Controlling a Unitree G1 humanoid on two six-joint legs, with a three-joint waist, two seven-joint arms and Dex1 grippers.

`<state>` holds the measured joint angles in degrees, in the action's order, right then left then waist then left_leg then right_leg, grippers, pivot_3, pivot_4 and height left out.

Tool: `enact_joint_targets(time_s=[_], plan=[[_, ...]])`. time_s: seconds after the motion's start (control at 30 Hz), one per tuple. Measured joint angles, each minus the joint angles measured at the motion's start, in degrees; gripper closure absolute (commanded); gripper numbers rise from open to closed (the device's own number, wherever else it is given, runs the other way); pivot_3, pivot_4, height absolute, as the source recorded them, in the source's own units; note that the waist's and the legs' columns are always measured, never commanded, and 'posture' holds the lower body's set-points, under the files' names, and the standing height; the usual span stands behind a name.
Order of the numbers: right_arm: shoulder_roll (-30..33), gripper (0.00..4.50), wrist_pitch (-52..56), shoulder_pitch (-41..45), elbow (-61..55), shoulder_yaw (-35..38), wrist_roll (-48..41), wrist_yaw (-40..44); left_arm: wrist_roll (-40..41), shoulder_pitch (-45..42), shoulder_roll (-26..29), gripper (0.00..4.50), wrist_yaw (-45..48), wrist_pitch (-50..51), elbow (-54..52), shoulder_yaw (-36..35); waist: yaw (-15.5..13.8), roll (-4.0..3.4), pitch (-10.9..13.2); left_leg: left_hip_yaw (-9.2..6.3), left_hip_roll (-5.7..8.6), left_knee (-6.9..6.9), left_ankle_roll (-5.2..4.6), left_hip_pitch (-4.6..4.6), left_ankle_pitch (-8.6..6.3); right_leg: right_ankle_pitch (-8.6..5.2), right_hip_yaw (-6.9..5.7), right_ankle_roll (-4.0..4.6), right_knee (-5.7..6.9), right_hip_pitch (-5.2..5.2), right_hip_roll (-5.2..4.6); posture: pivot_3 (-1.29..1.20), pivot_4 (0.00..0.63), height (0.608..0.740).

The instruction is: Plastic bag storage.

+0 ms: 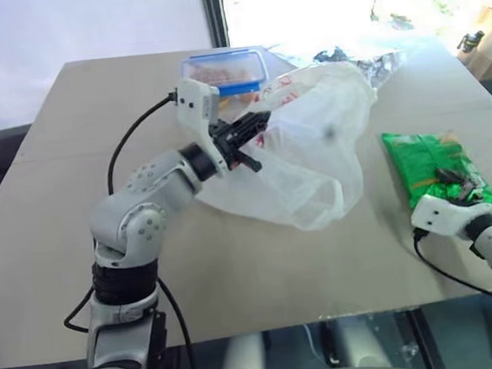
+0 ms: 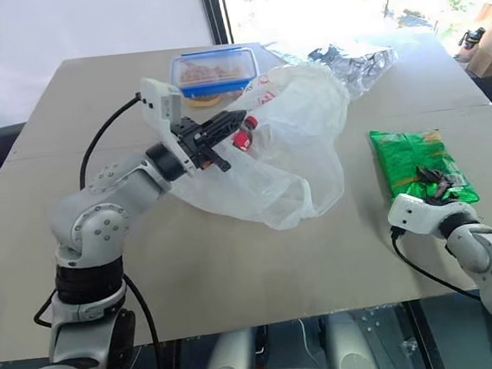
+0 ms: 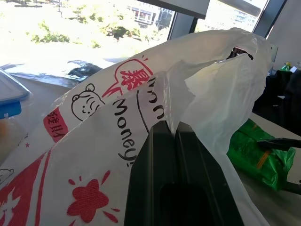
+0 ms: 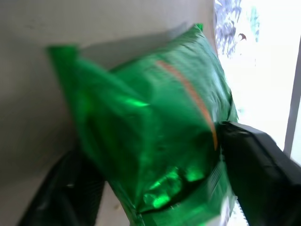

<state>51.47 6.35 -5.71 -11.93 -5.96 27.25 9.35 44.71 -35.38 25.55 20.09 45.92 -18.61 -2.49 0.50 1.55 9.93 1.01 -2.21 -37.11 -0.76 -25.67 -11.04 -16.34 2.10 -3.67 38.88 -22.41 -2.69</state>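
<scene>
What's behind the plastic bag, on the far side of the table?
Behind the plastic bag sit a blue-lidded container and a clear crinkly bag. The bag covers their near edges.

A flat tan table (image 1: 264,279) filled the near and middle ground, its near edge running across the bottom of the scene. A dark vertical window post (image 1: 211,13) stood beyond the far edge. Left of it hung a pale, matte panel (image 1: 75,35). Right of it, a window (image 1: 333,2) admitted strong daylight, washing out foliage outside.
</scene>
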Motion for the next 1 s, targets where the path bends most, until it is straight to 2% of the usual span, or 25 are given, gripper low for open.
enact_joint_targets(time_s=[0.1,0.17,0.27,0.43,0.53,0.57,0.7,0.77,0.8,0.9,1.0], plan=[[-0.07,3.42,-2.31,0.57,0.78,0.10,1.50,-0.10,-0.15,0.03,-0.07,4.50,-0.20,0.18,0.00,-0.38,0.03,0.00,0.00,-0.01,0.00,0.00,0.03,0.00,0.02,0.00,0.00,0.00,0.00,0.01,0.00,0.00,0.150,0.740],[-0.07,4.42,-2.94,0.55,0.70,0.59,1.93,0.17,-0.17,0.03,-0.16,4.50,-0.27,0.32,0.00,-0.48,0.04,0.00,0.00,-0.01,0.00,-0.01,0.03,0.00,0.02,0.01,0.00,0.00,0.01,0.02,0.00,0.00,0.150,0.740],[0.21,4.47,-3.52,-1.14,-3.68,4.70,0.56,3.22,-0.30,-0.02,-0.30,4.50,-0.27,0.39,0.05,-0.58,-0.01,-0.02,0.00,-0.02,0.00,-0.02,0.03,0.00,0.02,0.01,0.00,0.00,0.04,0.01,0.00,0.00,0.150,0.740],[0.22,4.47,-0.14,-2.15,-18.71,15.18,-9.69,13.38,-0.79,-0.44,-0.41,4.50,0.26,0.33,1.23,-0.92,0.06,-0.04,0.00,-0.10,-0.01,-0.04,-0.03,0.06,-0.02,0.01,-0.08,-0.01,0.04,0.13,0.00,0.00,0.150,0.740],[0.30,4.47,9.82,2.08,-30.11,22.88,-23.73,22.31,-1.73,-0.83,-0.77,4.50,1.23,0.06,2.69,-0.90,0.09,-0.07,0.03,-0.22,-0.02,-0.09,-0.05,0.11,-0.03,0.02,-0.22,0.00,0.02,0.28,0.00,0.00,0.150,0.740],[0.44,4.47,15.40,5.13,-33.84,25.57,-31.57,24.89,-2.00,-1.29,-0.94,4.50,1.77,-0.11,3.35,-0.85,0.10,-0.08,0.04,-0.30,-0.04,-0.14,-0.06,0.12,-0.03,0.02,-0.33,0.00,0.02,0.33,0.00,0.00,0.150,0.740],[5.42,4.47,31.31,14.70,-43.42,35.08,-55.87,29.63,-3.03,-2.98,-1.31,4.50,3.03,-0.43,4.39,-0.31,-0.21,-0.07,0.04,-0.62,-0.02,-0.14,-0.06,0.20,-0.05,0.00,-0.69,0.06,-0.11,0.66,-0.05,0.00,0.150,0.740],[6.91,4.47,35.36,15.44,-44.45,37.48,-62.27,30.59,-3.33,-3.06,-1.42,4.50,3.43,-0.51,4.77,-0.27,-0.51,-0.07,0.04,-0.62,0.01,-0.14,-0.07,0.17,-0.05,0.00,-0.70,0.06,-0.11,0.65,-0.09,0.00,0.150,0.740],[9.02,4.47,39.50,14.51,-44.47,41.23,-68.17,32.37,-3.89,-3.19,-1.54,4.50,3.45,-0.52,5.12,-0.23,-0.89,-0.09,0.05,-0.62,0.04,-0.14,-0.07,0.13,-0.05,0.00,-0.70,0.06,-0.12,0.64,-0.12,0.00,0.150,0.740],[11.51,4.47,47.08,11.37,-43.35,50.51,-76.90,35.41,-4.76,-3.39,-1.42,4.50,3.53,-0.62,5.76,-0.41,-1.39,-0.07,0.05,-0.64,0.06,-0.16,-0.09,0.09,-0.06,0.00,-0.75,0.06,-0.17,0.65,-0.13,0.00,0.150,0.740],[11.92,4.47,49.85,11.14,-40.97,54.70,-84.71,35.37,-5.16,-3.39,-1.34,4.50,3.82,-0.66,5.75,-0.48,-1.29,-0.07,0.05,-0.64,0.06,-0.17,-0.09,0.12,-0.06,0.01,-0.74,0.05,-0.13,0.65,-0.11,0.00,0.150,0.740]])
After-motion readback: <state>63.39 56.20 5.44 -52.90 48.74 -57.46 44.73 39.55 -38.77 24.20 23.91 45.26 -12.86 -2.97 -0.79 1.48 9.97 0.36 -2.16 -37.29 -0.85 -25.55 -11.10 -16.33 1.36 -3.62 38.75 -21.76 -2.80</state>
